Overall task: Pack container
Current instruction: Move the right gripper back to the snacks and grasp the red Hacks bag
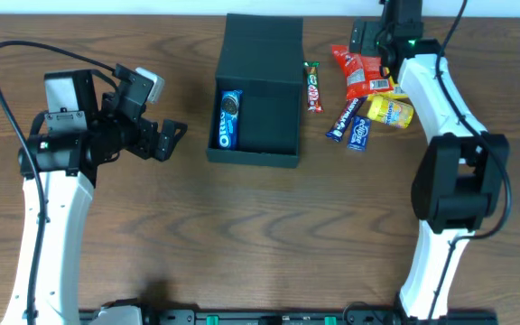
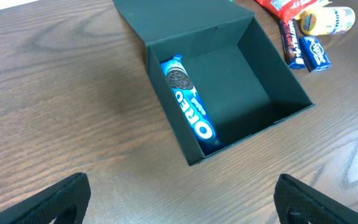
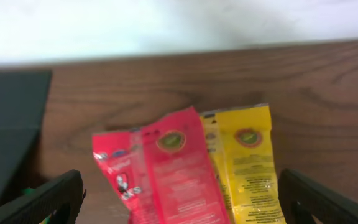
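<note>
Overhead: Oreo pack (image 1: 229, 118) inside container (image 1: 273, 116)

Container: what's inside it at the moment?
One blue Oreo packet lies flat along one side wall of the container. The rest of the floor shows bare. Anything beneath the packet is covered.

Arms have white links (image 1: 57, 217), black joints (image 1: 459, 181), black cables (image 1: 5, 97); the left pincer (image 1: 171, 139) is black.
</note>
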Controlling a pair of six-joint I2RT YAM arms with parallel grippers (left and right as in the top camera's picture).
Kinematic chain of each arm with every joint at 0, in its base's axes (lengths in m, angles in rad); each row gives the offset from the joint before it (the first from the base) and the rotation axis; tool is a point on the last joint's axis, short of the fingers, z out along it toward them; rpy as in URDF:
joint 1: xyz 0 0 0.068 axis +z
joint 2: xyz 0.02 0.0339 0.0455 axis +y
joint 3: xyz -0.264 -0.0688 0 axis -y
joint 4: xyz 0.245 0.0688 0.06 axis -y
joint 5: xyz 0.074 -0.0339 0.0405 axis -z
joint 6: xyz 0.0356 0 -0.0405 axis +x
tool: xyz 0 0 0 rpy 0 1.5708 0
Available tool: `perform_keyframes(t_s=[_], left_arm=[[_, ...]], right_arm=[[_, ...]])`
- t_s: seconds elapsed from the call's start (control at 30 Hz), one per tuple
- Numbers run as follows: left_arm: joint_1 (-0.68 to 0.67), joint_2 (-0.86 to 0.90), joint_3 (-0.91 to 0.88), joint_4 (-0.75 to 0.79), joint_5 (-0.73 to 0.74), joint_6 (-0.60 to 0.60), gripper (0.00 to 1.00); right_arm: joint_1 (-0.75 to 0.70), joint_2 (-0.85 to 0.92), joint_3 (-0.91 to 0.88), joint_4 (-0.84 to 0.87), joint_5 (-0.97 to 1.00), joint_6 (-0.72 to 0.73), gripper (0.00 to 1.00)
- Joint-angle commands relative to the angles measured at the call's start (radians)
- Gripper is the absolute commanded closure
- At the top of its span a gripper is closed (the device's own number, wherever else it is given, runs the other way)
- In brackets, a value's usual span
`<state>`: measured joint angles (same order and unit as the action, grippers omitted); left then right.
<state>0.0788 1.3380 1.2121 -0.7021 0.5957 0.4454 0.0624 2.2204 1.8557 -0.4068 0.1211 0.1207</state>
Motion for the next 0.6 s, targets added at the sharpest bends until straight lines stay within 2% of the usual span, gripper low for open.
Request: perform_keyframes(t_s=[0.0, 0.57], left_arm=[[0.006, 0.017, 0.014, 0.0, 0.006, -0.009, 0.05], [0.006, 0.018, 0.014, 0.0, -0.004, -0.023, 0.05]], right_arm=[[0.013, 0.055, -0.004, -0.008, -0.024, -0.071, 0.01], [0.018, 0.154, -0.004, -0.061, -0.013, -0.071, 0.02]])
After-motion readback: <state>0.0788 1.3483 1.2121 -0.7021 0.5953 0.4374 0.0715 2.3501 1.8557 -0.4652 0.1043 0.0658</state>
